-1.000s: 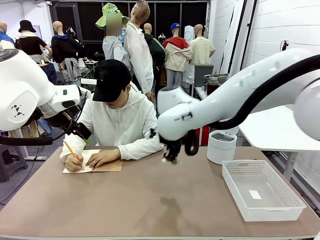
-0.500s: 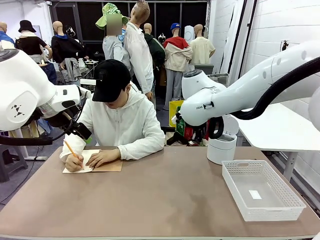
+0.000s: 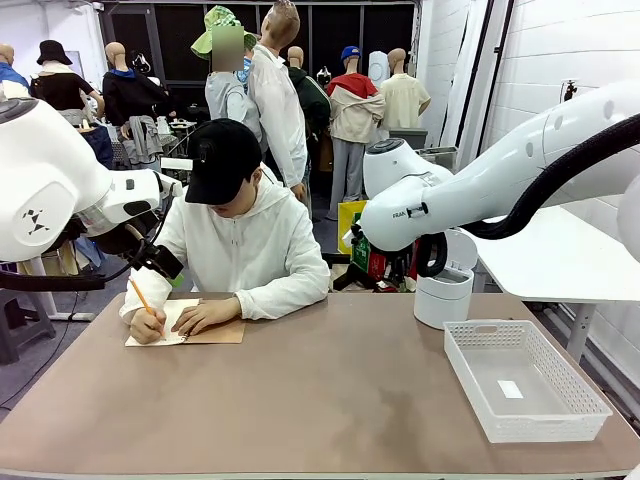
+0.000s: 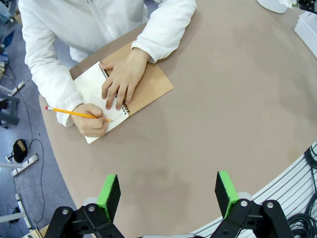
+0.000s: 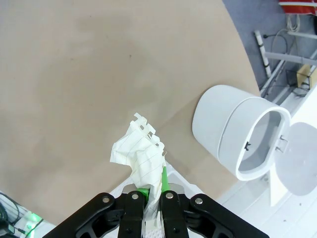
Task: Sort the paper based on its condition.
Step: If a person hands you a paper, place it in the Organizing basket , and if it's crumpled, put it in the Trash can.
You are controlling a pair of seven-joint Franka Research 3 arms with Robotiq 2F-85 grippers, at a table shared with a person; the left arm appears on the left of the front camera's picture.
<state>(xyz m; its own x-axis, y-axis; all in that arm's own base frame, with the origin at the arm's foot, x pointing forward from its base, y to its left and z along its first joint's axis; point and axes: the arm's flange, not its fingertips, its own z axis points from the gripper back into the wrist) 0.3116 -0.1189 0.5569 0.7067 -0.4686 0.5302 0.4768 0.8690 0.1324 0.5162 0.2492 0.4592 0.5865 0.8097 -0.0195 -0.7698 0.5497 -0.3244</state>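
Near the worktop's [image 5: 74, 74] edge, close to a white bin [image 5: 237, 134] whose lid stands open, the right claw [image 5: 148, 198] is pinched tight on a crumpled sheet of lined paper [image 5: 138, 153]. The sheet's ragged torn-out margin points away from the fingers. Across the worktop, a person writes with a pencil [image 4: 74, 113] in a spiral notebook [image 4: 148, 87], while the left claw [image 4: 168, 191] hangs above, jaws spread wide with nothing between them. A white basket [image 3: 472, 390] sits at the robot's right. The wad looks feather-light, soft and springy. It seems more likely to tear than break, and to slip if caught by a loose flap. The bunched lower end, where the claw has it, seems the surest hold. So light a thing may cling to the green pads on release.
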